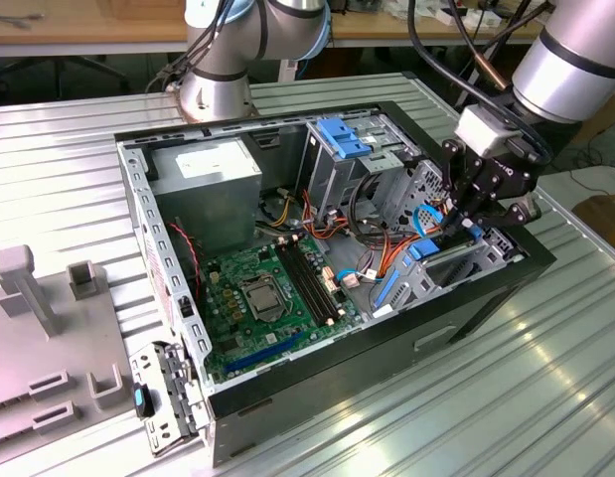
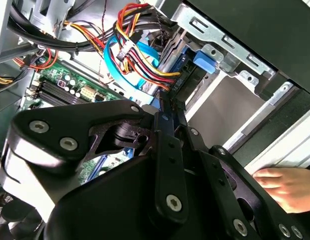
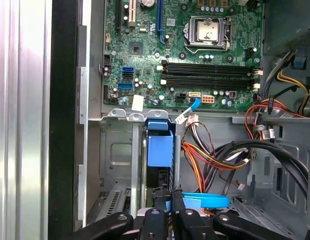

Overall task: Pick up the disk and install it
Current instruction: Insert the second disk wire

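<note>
the gripper (image 1: 464,221) pinches the disk (image 3: 160,150) on edge, upright in the drive bay of the open computer case (image 1: 406,348); the case lies on a ribbed metal table (image 1: 506,397); wooden benches (image 1: 88,30) stand behind.

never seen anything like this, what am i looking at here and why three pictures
This is a robot arm working inside an open computer case that lies on a ribbed metal table. The exterior view comes from a camera standing off to one side. The two wrist views come from cameras riding on the arm, so they look down past its black hand into the case. In the first wrist view the hand sits at the disk, a drive in a blue carrier, standing on edge in a metal bay beside the green motherboard; the fingers seem closed on its edge. On the table at the exterior view's left lies a grey fixture. A person's hand shows in the second wrist view.
</note>
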